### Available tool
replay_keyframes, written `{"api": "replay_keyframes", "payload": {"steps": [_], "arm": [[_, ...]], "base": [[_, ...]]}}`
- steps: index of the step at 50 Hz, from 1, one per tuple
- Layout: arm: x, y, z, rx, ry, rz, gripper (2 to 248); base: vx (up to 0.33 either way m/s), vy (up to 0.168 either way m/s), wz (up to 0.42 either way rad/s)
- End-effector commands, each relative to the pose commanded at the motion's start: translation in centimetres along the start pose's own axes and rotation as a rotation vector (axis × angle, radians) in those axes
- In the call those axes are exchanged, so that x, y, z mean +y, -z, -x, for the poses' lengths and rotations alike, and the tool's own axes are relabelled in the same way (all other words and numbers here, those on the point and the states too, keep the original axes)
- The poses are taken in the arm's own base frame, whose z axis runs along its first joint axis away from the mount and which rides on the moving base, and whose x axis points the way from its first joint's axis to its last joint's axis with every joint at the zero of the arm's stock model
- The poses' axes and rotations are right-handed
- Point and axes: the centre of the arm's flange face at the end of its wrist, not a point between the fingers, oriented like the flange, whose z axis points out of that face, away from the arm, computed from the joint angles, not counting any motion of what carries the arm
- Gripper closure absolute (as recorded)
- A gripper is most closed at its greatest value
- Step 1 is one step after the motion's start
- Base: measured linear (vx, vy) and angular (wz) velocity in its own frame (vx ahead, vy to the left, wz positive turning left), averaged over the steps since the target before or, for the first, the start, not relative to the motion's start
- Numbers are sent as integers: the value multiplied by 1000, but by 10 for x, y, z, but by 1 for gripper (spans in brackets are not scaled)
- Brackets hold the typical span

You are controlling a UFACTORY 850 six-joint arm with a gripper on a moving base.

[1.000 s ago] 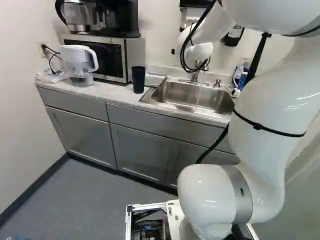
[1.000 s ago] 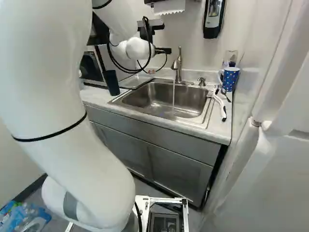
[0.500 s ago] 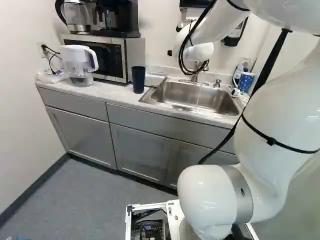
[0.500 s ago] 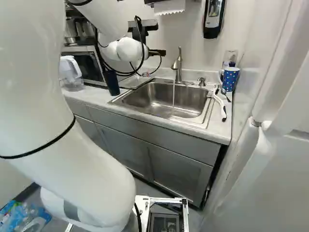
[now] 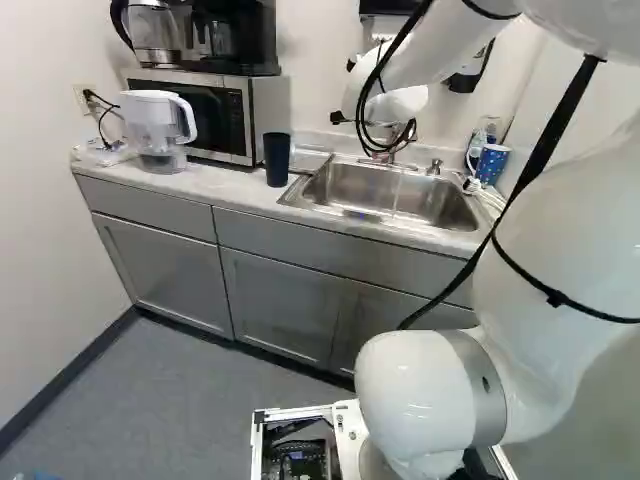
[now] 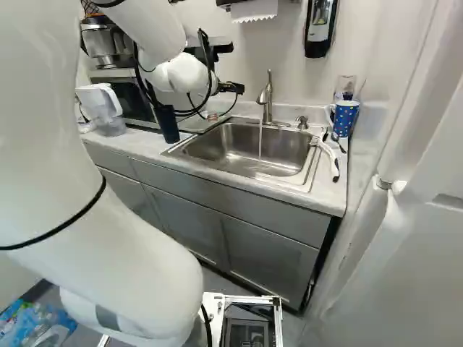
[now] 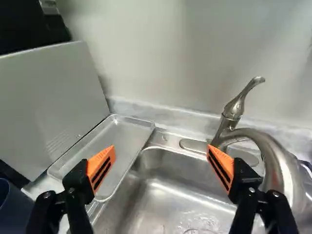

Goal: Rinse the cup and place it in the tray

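Dark blue cup (image 5: 277, 160): upright on the counter beside the tray; whether rinsed, cannot tell.
Tray (image 7: 105, 141): between microwave (image 5: 255, 115) and sink (image 6: 242, 144); cup not in it, so placing remains.
Gripper (image 7: 162, 152): fingers wide apart, gripping nothing.
Faucet (image 6: 267, 105): water (image 6: 260, 141) running, ready for rinsing.
Progress: probably early, with grasp, rinse and placing left.

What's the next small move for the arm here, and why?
Probably ease the open, black two-fingered tool sideways toward the tall dark blue cup. The tool is empty, and the cup stands upright on the pale counter, off to the tool's side. Water runs from the curved silvery metal faucet, so rinsing could follow.
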Motion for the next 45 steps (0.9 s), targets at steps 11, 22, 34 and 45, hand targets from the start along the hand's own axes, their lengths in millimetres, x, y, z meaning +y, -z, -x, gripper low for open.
{"api": "replay_keyframes", "payload": {"steps": [11,22,34,45], "arm": [[0,3,7,-71,0,0,3],[0,3,14,-146,0,0,3],[0,5,22,-231,0,0,3],[0,7,29,-314,0,0,3]], "base": [[0,0,0],[0,0,0],[0,0,0],[0,0,0]]}}
